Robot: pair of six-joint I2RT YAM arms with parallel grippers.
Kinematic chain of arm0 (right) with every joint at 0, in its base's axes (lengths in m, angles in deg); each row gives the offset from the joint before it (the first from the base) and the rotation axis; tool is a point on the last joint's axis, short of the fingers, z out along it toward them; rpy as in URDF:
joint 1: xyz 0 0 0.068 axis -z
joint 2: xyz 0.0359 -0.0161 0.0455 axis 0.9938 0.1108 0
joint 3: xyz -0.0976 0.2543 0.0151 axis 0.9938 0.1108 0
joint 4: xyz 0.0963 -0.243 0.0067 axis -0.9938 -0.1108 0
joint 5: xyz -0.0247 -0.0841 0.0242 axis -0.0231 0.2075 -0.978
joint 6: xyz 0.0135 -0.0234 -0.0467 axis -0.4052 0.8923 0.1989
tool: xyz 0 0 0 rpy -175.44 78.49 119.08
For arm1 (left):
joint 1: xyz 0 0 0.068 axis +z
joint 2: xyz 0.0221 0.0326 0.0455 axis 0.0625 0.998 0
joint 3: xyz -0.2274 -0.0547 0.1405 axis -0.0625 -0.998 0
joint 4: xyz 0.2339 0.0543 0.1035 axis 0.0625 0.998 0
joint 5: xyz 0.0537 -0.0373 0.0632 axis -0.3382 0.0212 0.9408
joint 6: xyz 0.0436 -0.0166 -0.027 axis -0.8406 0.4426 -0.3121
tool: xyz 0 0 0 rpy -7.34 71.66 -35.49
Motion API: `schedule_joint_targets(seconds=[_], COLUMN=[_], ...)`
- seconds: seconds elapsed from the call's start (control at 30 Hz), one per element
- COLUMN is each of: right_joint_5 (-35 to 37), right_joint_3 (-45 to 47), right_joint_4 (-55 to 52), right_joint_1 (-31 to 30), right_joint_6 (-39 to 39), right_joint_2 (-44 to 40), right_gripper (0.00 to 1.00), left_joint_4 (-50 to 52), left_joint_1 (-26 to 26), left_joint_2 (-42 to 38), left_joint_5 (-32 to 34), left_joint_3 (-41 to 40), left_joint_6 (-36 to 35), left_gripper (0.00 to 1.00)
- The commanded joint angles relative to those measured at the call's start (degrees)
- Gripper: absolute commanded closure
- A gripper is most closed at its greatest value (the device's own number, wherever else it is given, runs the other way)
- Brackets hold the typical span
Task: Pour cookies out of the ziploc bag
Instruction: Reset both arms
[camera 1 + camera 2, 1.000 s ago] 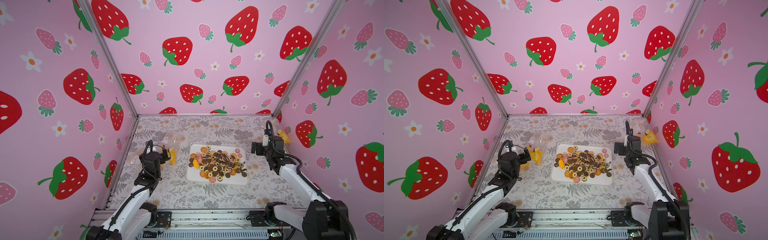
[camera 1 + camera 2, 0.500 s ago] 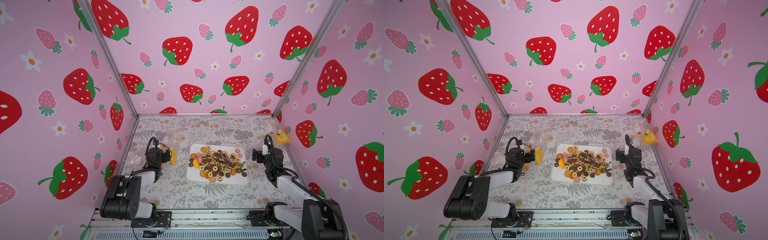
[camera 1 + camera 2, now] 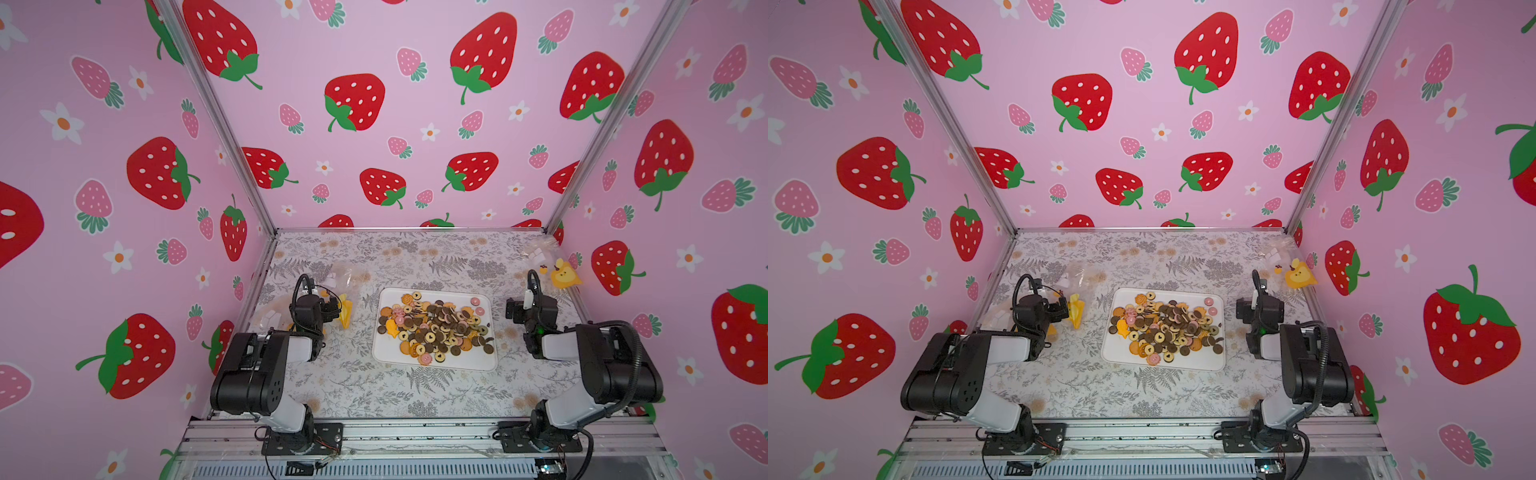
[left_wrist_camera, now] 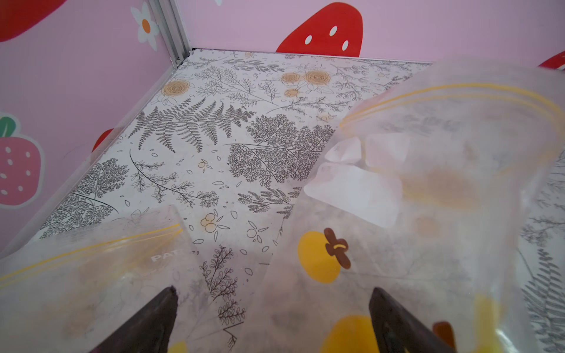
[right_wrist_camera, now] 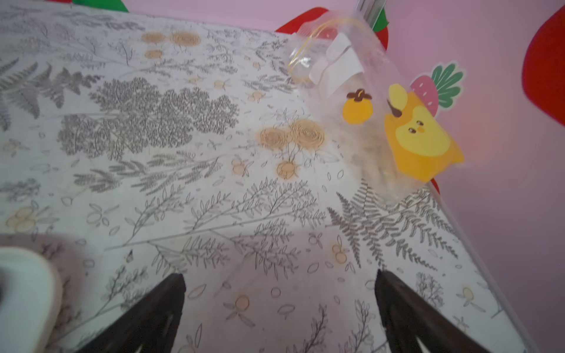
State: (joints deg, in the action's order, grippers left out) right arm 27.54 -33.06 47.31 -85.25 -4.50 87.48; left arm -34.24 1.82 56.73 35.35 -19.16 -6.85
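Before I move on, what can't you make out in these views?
- Bag by left gripper: left wrist view, close-up blur and cloudy plastic hide its contents.
- Corner bag: both top views, too small to read contents.
- Tray: right wrist view, cut off by the edge, blurred.

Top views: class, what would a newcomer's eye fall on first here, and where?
A colourful heap of cookies sits on the white tray at the centre of the table. Big red strawberries cover the pink walls. A clear bag lies left of the tray, a second bag in the far right corner.
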Motion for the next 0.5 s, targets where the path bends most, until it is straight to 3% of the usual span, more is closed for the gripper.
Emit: schedule_joint_targets(seconds=[0.0,0.47], right_joint_5=[1.6,1.8], right_joint_3=[-1.1,-0.9], right_joint_4=[-0.1,-0.4], right_joint_1=[0.3,0.0], right_joint_6=[-0.7,-0.4], right_joint_2=[-0.3,-0.8], right_gripper=[0.01,0.01], left_joint_4=[-1.9,-1.5], left_joint_1=[0.2,0.2], left_joint_2=[-0.4,-0.1], left_joint_5=[0.6,0.4], left_joint_3=[1.8,2.1], left_joint_6=[0.2,0.1], left_gripper=[0.01,0.01])
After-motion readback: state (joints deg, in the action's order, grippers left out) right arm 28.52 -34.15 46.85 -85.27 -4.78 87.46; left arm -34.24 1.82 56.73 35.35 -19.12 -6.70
